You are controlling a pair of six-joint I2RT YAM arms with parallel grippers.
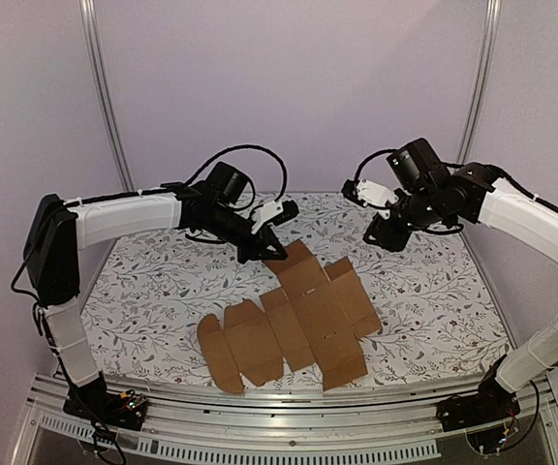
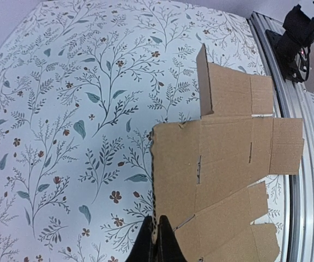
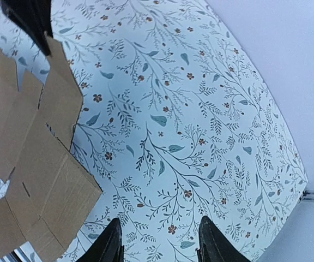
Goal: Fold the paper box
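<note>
While the flat, unfolded brown cardboard paper box lies on the floral-patterned desk, the left tool is clenched on its far edge; the right tool hangs released and empty above the desk, apart from it.

Floral table with paper box

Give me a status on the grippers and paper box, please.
Left gripper shut on the paper box, far edge. Right gripper open, empty. Box unfolded, mostly flat. No obstruction seen.
</note>
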